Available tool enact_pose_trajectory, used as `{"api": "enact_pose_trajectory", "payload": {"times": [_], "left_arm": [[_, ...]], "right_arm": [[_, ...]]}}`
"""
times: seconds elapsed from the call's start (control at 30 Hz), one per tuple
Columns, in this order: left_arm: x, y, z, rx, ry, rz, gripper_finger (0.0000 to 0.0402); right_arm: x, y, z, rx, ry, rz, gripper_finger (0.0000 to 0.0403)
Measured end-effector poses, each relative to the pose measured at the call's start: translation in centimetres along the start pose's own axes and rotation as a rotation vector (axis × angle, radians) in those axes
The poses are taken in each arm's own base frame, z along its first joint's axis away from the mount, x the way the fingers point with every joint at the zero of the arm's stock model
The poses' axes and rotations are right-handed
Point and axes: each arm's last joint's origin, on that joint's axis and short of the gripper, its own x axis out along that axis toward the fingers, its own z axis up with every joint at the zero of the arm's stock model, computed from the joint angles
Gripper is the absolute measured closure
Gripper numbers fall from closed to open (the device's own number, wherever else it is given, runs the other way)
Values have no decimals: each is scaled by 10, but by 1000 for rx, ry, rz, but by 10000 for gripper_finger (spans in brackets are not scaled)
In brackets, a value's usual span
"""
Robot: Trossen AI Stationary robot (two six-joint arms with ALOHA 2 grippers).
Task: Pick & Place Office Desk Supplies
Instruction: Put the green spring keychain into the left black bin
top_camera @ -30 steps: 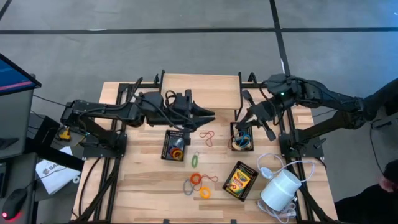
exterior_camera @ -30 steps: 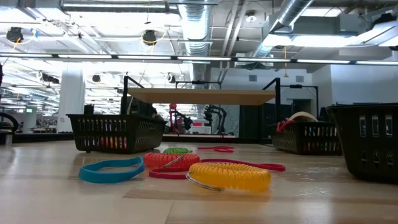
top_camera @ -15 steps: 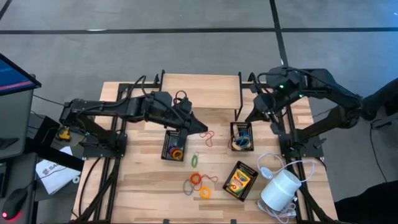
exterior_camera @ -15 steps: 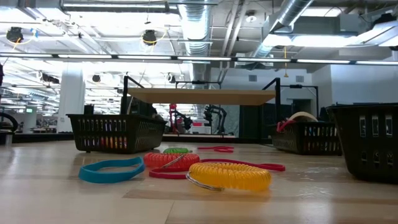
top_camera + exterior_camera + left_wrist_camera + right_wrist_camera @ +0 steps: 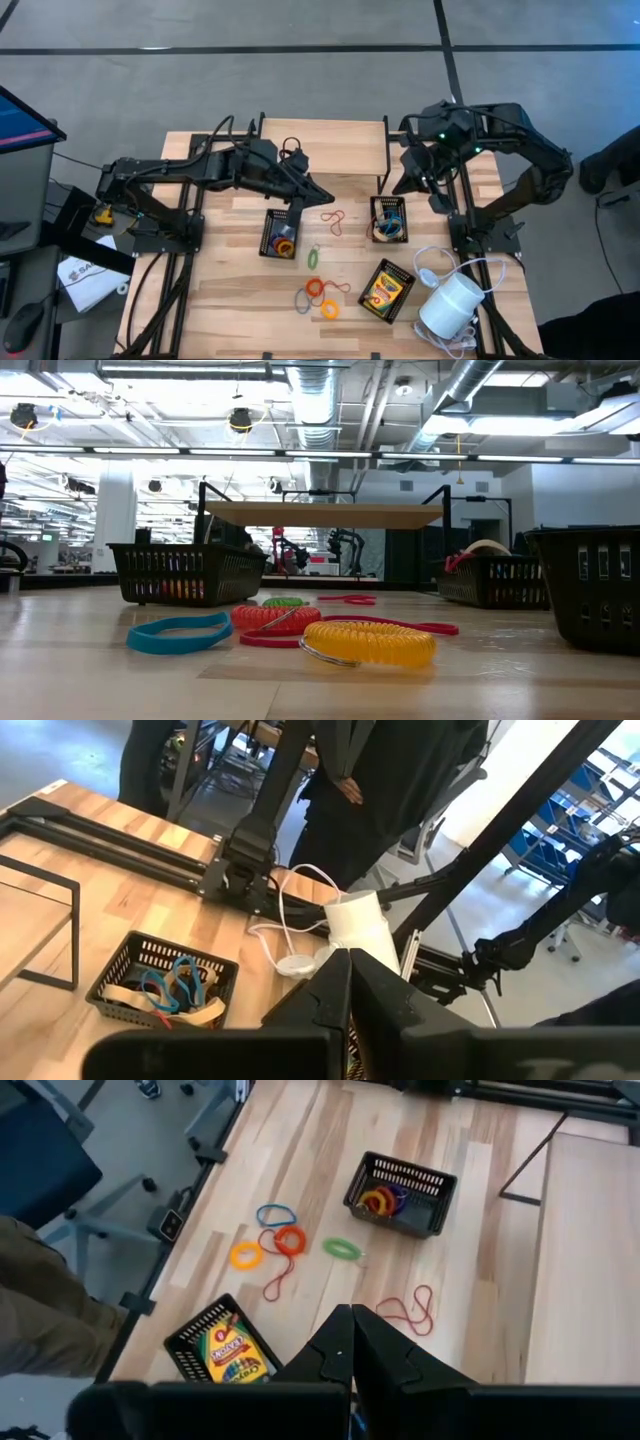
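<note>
The left gripper [image 5: 330, 197] is clenched and empty above the table, near a red loop [image 5: 335, 221]. The right gripper [image 5: 392, 190] is also clenched, holding nothing. The crayon box [image 5: 385, 290] lies in a black tray [image 5: 366, 303].

Left gripper [image 5: 324, 192] above table [image 5: 230, 300], just beside left tray [image 5: 281, 233]; loops in that tray. Thin loop [image 5: 334, 221] just past fingertips, on table. Right gripper [image 5: 399, 186] above right tray [image 5: 389, 219], loops inside. Loose loops [image 5: 318, 297] and crayon box [image 5: 386, 290] well apart from both grippers, nearer table's front; cylinder [image 5: 449, 303] beside box.
</note>
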Motion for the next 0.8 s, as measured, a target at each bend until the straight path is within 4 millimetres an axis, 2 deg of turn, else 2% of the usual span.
{"api": "enact_pose_trajectory", "payload": {"times": [0.33, 0.67, 0.8], "left_arm": [[0, 0, 3, 2, -36, 19, 400], [-3, -10, 24, 24, -258, -76, 400], [-5, -12, 27, 28, -292, -94, 401]], "right_arm": [[-1, 0, 0, 39, -5, -1, 403], [-1, 0, 2, 32, -27, -6, 403], [-1, 0, 2, 32, -27, -5, 403]]}}
